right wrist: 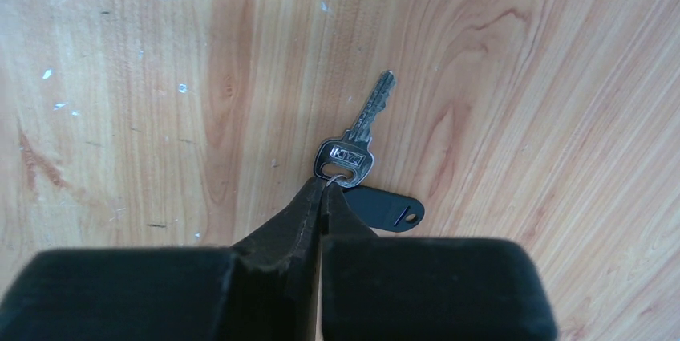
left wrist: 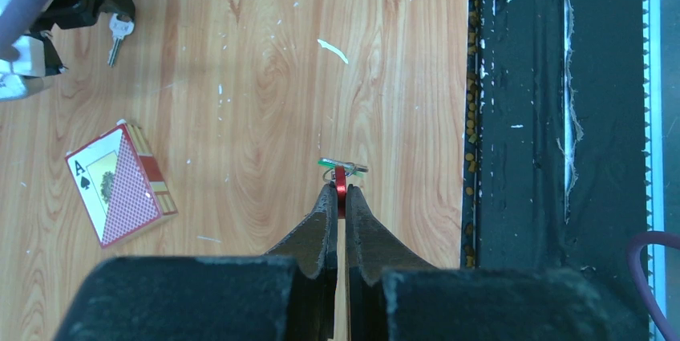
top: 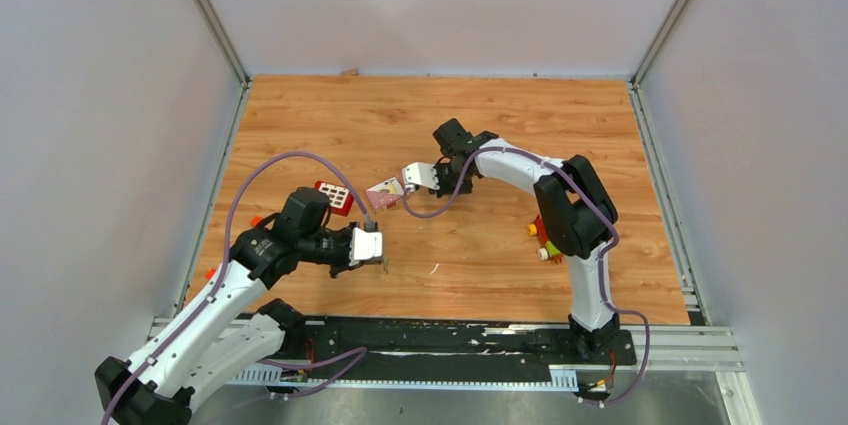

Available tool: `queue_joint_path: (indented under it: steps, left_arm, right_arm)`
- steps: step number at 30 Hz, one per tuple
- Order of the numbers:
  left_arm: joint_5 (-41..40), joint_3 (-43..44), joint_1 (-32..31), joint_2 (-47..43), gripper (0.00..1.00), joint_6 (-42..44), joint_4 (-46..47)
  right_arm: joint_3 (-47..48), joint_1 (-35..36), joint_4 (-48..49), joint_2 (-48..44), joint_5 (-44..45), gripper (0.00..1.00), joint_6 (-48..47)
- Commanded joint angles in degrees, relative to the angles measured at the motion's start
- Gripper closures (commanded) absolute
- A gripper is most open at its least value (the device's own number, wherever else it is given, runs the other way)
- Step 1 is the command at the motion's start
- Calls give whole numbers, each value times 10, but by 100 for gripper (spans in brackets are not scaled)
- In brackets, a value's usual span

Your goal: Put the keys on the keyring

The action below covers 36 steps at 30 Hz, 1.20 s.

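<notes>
Your left gripper [left wrist: 340,190] is pinched tight on the keyring [left wrist: 340,179], which stands up between the tips as a thin red wire. The green key [left wrist: 345,166] sits edge-on at the ring's far end, touching it; whether it is already threaded is too small to tell. All of this hangs well above the table [left wrist: 240,76], near its front edge.

Your right gripper [right wrist: 323,193] is closed right down, tips meeting at the rim of the silver key [right wrist: 361,128] where its head has a slot. You cannot tell whether it has caught the head or only a sliver of it. A black plastic tab [right wrist: 389,207] touches the head, partly under your finger.

Judge these 2 keys as very light, stiff and slick: flat metal will likely skate on the wood and twist in a shallow pinch. Take the key across the flat faces of its head, leaving the slot clear for the wire. The ring looks springy and thin, so it probably bends before it breaks; hold it low and keep its open end free.
</notes>
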Motion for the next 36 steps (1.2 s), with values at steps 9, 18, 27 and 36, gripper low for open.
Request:
queue_joint_path:
  steps: [9, 18, 27, 36]
  left_arm:
    - [9, -2, 3, -9, 100, 7, 1]
    - [18, -1, 3, -6, 100, 9, 7]
    - [17, -3, 3, -11, 100, 8, 3]
    - [17, -5, 3, -9, 100, 7, 8]
  right_arm:
    - [-70, -16, -58, -111, -145, 100, 61]
    - [-139, -21, -31, -156, -175, 100, 97]
    - [-142, -21, 3, -135, -147, 93, 124]
    - [-139, -21, 21, -128, -112, 90, 130]
